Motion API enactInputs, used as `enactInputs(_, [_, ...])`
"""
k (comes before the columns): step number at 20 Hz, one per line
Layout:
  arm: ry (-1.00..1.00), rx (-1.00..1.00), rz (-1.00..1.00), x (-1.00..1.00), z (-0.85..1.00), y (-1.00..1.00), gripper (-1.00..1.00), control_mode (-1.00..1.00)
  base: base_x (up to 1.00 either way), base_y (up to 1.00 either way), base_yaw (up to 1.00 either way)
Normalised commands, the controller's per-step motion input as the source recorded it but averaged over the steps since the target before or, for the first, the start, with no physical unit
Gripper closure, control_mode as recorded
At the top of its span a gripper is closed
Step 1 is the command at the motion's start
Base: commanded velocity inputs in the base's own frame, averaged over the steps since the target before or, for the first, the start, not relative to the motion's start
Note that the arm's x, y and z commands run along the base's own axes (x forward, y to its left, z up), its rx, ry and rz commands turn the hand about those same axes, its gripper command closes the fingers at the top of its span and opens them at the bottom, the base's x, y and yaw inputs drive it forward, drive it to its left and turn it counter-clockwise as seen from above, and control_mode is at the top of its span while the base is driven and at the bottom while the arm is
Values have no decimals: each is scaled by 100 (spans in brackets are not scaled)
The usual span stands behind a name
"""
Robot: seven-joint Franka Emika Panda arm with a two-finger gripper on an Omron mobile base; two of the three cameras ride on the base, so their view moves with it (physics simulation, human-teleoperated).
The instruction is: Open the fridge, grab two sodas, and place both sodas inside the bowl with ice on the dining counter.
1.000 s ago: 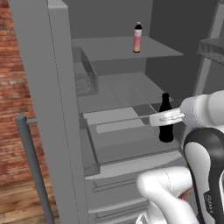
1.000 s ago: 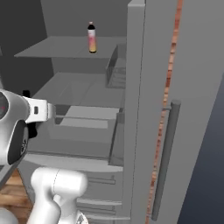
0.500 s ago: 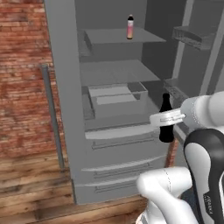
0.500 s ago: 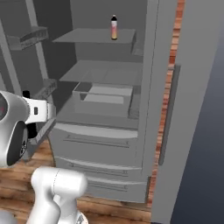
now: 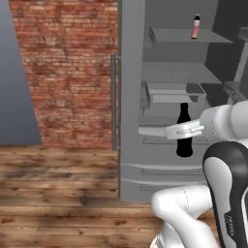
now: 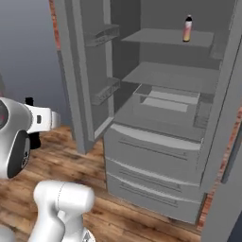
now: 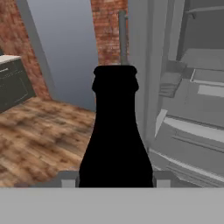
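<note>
the dark soda (image 5: 183,131) is a small, almost black bottle with a rounded body, a long narrowing neck and a thick lip at the mouth; in the hand view (image 7: 115,131) it shows no label, just a flat matte silhouette. it stands upright in the gripper (image 5: 180,131), whose jaws are closed on its body, out in front of the fridge (image 5: 131,97) and clear of its shelves. the white hand reaches sideways from the arm's rounded white link to grip it.

the other soda (image 5: 195,26) is a slim bottle with a pink-orange body and a pale pinkish cap and black neck, standing upright on the top shelf (image 6: 168,37) inside the fridge, well apart from the held one.

the fridge is smooth plain grey, its doors swung open, with flat shelves, a shallow boxy tray (image 6: 166,101) on the lower level and wide drawers (image 6: 151,165) with thin groove lines below. a straight vertical bar handle (image 5: 114,101) runs down the open left door. behind it is a rough red brick wall (image 5: 68,68), and the floor (image 5: 58,193) is worn brown wooden planks.
</note>
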Motion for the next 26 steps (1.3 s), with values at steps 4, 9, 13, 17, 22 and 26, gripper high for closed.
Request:
enactInputs(4, [0, 0, 0, 0, 0, 0, 100, 100, -27, 62, 50])
enactInputs(9, [0, 0, 0, 0, 0, 0, 100, 100, -20, 74, 50])
enactInputs(13, [0, 0, 0, 0, 0, 0, 100, 100, -2, 76, 49])
enactInputs(17, [0, 0, 0, 0, 0, 0, 100, 100, 14, 70, 43])
enactInputs(22, [0, 0, 0, 0, 0, 0, 100, 100, 41, 64, 38])
enactInputs(26, [0, 0, 0, 0, 0, 0, 100, 100, 76, 3, 43])
